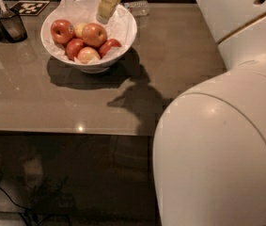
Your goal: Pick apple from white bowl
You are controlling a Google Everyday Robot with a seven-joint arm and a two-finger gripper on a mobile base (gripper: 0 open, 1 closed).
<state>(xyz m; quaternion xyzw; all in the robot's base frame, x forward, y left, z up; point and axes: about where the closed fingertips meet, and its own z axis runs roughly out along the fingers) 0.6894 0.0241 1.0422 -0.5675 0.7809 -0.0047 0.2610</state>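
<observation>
Above the apple (94, 34) in the white bowl (91, 68) hovers the tool (105, 14), grip unreadable.

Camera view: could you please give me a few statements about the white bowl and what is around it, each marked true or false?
1. The white bowl holds several apples. True.
2. The end effector is above the bowl, towards its far rim. True.
3. The apple lies on the table, outside the bowl. False: it lies in the bowl among the others.
4. The dark cup stands to the right of the bowl in the picture. False: it stands to the left of the bowl.
5. The bowl is lined with white paper. True.
</observation>
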